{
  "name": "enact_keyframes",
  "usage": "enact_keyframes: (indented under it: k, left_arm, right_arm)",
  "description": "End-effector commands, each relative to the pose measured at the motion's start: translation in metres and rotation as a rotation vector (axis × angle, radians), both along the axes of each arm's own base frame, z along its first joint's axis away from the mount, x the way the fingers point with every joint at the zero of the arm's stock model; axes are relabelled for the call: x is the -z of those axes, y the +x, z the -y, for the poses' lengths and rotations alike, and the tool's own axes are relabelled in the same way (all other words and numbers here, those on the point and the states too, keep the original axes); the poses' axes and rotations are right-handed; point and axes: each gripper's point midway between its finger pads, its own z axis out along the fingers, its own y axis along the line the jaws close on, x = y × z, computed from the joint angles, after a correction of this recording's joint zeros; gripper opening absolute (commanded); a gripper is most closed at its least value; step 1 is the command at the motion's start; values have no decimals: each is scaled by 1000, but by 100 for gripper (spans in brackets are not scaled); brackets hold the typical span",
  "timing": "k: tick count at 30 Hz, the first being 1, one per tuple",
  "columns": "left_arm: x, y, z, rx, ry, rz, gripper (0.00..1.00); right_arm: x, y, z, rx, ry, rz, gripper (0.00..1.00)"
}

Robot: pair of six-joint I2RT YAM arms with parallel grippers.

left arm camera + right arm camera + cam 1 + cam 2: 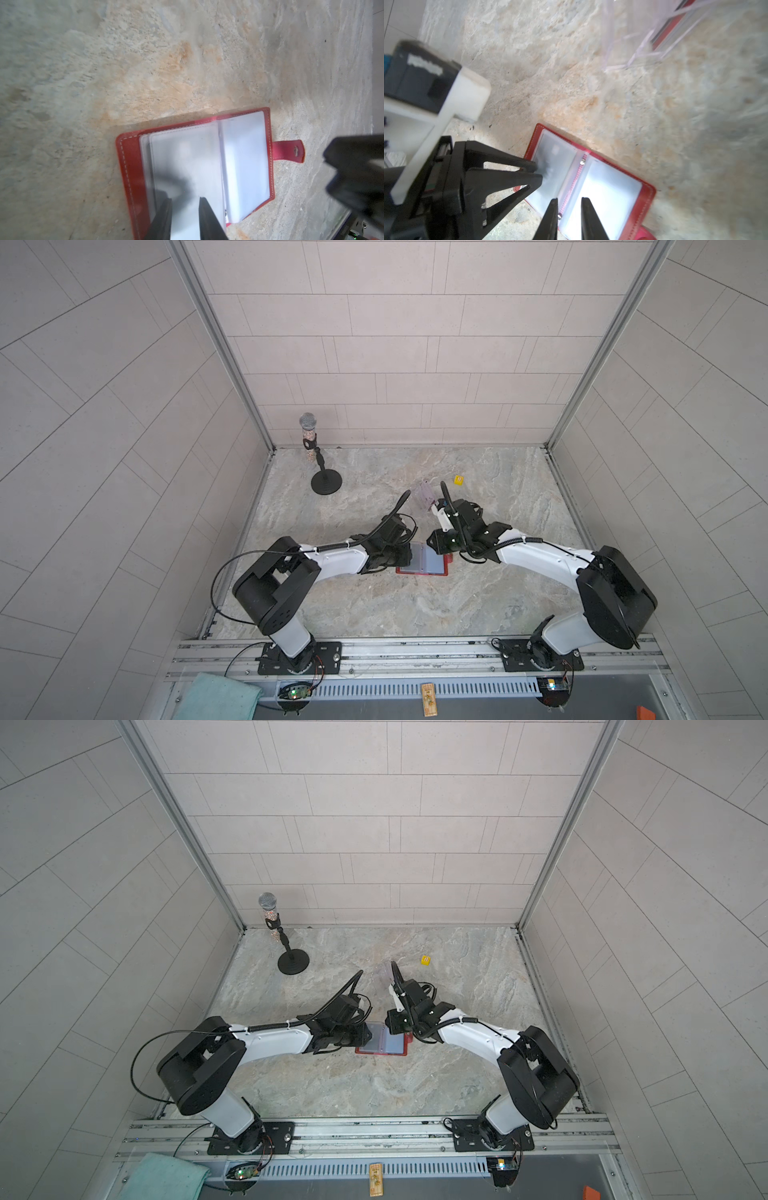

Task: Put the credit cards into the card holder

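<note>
I have the card holder [424, 561] [384, 1040] lying flat and open on the worktop [374, 605], red cover down and clear sleeves facing up. In both top views it sits between my two arms. Its snap tab [288, 150] sticks out flat from the edge on the right arm's side.

My left claw [185, 199] [539, 171] is at the card holder's left page. The fingers [508, 160] stand only a narrow gap apart, and only the flat face of a sleeve shows between them. A dark smear shows through the plastic at the tips. I cannot tell whether the sleeve is actually pinched or only lies below the fingers.

My right claw [569, 199] hangs above the card holder's spine. Its fingers are a little apart with nothing between them; only the ring binding and sleeves show below.

The sleeves are too cloudy and glare-washed for me to say whether any card sits inside.

A clear acrylic stand [426, 494] [643, 41] stands beyond the card holder's far edge, apart from it. A small yellow die [458, 480] [425, 960] lies further out past the stand, and a microphone on a round base [308, 425] stands well beyond the card holder's far left corner.
</note>
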Motion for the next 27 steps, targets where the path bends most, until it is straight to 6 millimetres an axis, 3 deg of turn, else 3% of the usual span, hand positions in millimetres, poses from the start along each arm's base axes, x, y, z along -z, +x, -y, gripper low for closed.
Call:
enact_keyframes:
  k: [1,6,11,19,27]
  left_arm:
    - [2,1,-4,-8,23,-17,30]
    - [-16,13,-7,-11,31,6,31]
    - [-39,36,-11,-26,41,37,35]
    - [-57,90,-17,-74,-10,12,40]
    - [-65,141,-10,-114,-124,-27,48]
  right_arm:
    - [-5,5,29,22,-93,-3,23]
    - [-13,22,50,55,-104,-3,26]
    - [-22,45,55,52,-93,3,32]
    - [-27,85,43,9,-113,-31,45]
    - [-26,121,32,-23,-152,-41,54]
